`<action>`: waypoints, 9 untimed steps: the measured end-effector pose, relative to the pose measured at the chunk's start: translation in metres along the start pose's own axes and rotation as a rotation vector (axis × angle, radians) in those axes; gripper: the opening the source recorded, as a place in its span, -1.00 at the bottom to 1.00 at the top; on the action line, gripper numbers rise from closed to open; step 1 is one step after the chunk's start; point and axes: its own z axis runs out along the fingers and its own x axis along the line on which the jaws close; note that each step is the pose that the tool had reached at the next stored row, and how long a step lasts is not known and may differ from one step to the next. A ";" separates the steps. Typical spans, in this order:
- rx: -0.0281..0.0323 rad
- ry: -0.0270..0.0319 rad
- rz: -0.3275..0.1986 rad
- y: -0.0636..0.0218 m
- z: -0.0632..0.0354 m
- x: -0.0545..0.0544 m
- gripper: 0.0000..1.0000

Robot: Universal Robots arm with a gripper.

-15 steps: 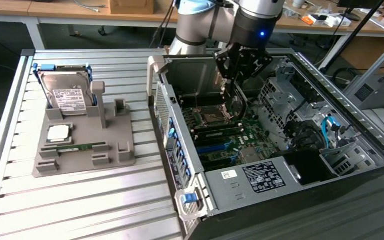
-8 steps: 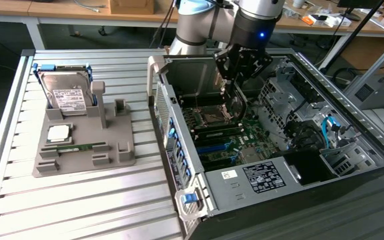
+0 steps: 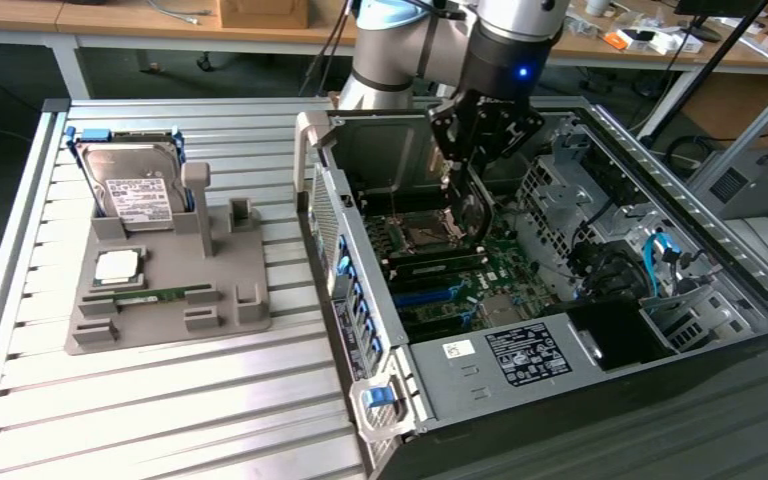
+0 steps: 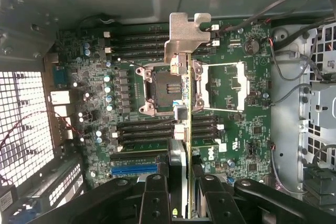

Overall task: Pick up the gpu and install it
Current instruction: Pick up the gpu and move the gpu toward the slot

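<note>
Pincer (image 4: pixel 184 180), part-closed on the gpu (image 4: pixel 185 40), at the exterior view's one o'clock; we advise holding the card plumb over the motherboard (image 4: pixel 247 129).

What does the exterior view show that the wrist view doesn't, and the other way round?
Exterior view: the grey holder on the slatted table, carrying a hard drive and a memory stick. Wrist view: the gpu edge-on, silver bracket leading, clamped between the fingers. Both: the gripper, the open computer case and its motherboard.
</note>
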 end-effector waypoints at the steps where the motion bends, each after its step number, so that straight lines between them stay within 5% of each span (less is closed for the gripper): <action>1: 0.0000 0.0000 0.000 0.0000 0.0003 0.000 -0.47; 9: 0.0001 0.0000 0.000 0.0000 0.0025 0.000 -0.47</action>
